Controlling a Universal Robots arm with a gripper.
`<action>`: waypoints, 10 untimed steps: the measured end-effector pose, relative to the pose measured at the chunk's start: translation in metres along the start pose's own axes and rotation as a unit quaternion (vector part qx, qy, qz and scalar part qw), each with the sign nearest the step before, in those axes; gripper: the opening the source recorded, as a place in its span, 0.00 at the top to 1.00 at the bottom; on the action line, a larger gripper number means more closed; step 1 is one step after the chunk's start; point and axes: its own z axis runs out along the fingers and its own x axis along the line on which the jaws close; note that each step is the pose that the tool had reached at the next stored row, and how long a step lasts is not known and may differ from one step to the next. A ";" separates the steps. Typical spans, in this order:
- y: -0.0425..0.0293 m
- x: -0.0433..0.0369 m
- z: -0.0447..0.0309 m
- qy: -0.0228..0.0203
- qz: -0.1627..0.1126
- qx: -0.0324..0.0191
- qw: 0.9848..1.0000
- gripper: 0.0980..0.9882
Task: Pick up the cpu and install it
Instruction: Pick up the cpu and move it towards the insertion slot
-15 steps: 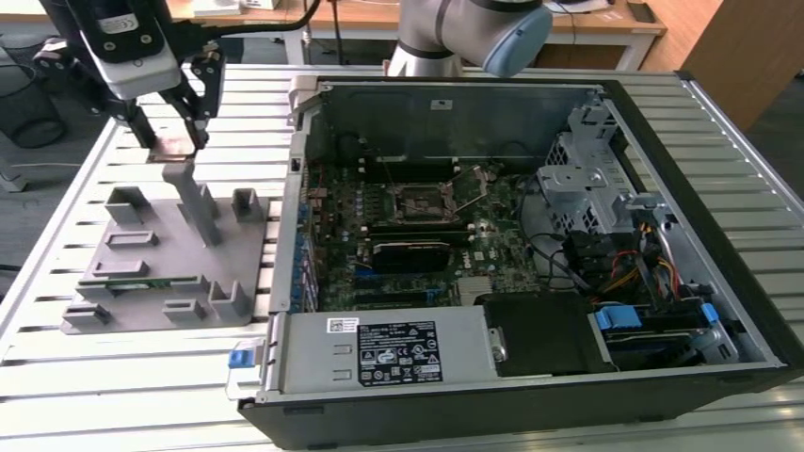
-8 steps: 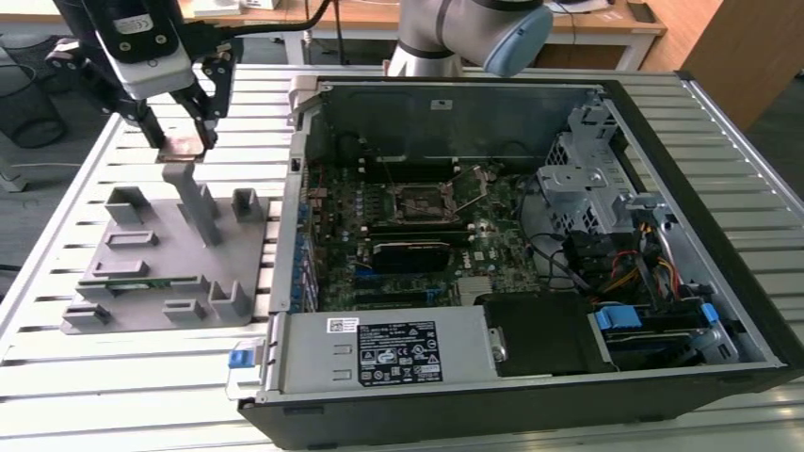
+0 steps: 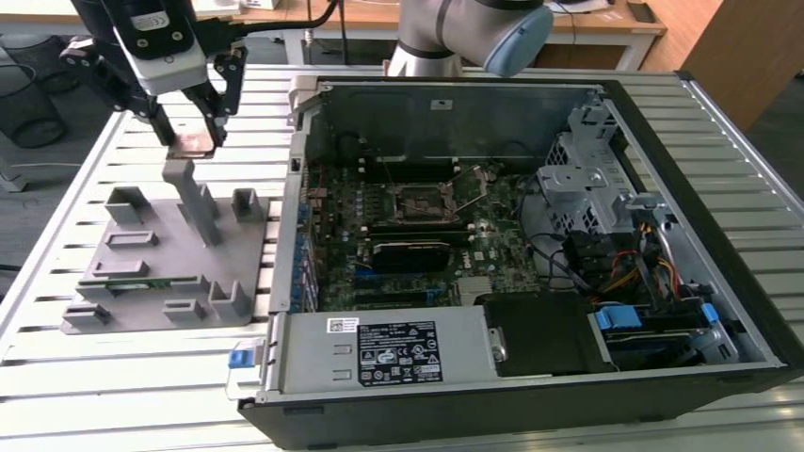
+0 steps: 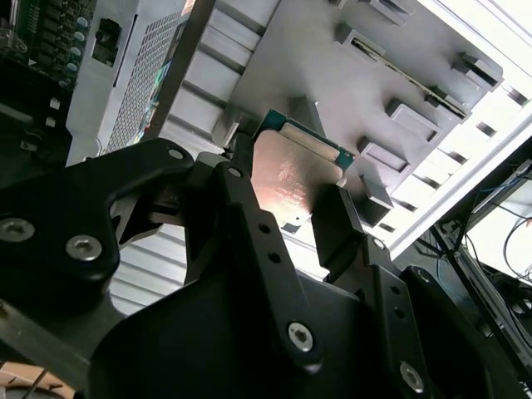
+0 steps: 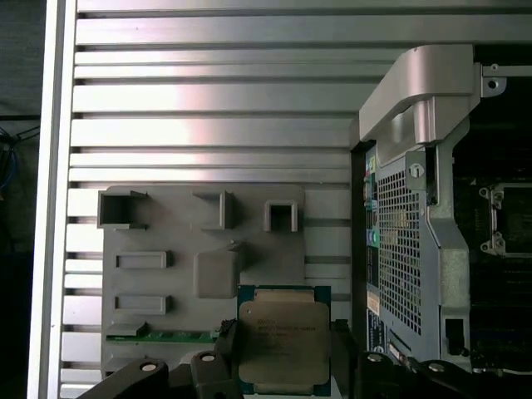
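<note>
Pincer (image 3: 195,135): closed upon the cpu (image 3: 192,144), one black finger (image 4: 334,223) on each of two opposite edges; the grip is confirmed in both wrist views, where the chip's silver-grey top faces the cameras with its green rim showing at the free corners.

The cpu is in the air, carried by the pincer at the exterior view's upper left; we place it just above the tall post of the grey moulded holder (image 3: 176,254); we cannot tell from the pictures whether chip and post touch.

The holder lies flat on the slatted metal tabletop (image 3: 126,377); a green memory stick (image 3: 132,282) sits in one of its slots, on the side away from the chip.

Just beside the holder, towards the exterior view's right, an open computer case (image 3: 503,414) lies on its side; inside it we note the motherboard (image 3: 490,226) with its processor socket (image 3: 421,200) near the middle, well apart from the cpu; a labelled power supply (image 3: 377,350) occupies the near corner.

The grey arm (image 3: 465,33) rises behind the case.
</note>
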 end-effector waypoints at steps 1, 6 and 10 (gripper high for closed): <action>0.0004 -0.0014 0.0000 0.000 0.000 0.000 1.000 0.52; 0.0011 -0.0094 -0.0003 0.001 0.000 0.000 1.000 0.52; 0.0015 -0.0143 -0.0004 0.001 0.000 0.000 1.000 0.52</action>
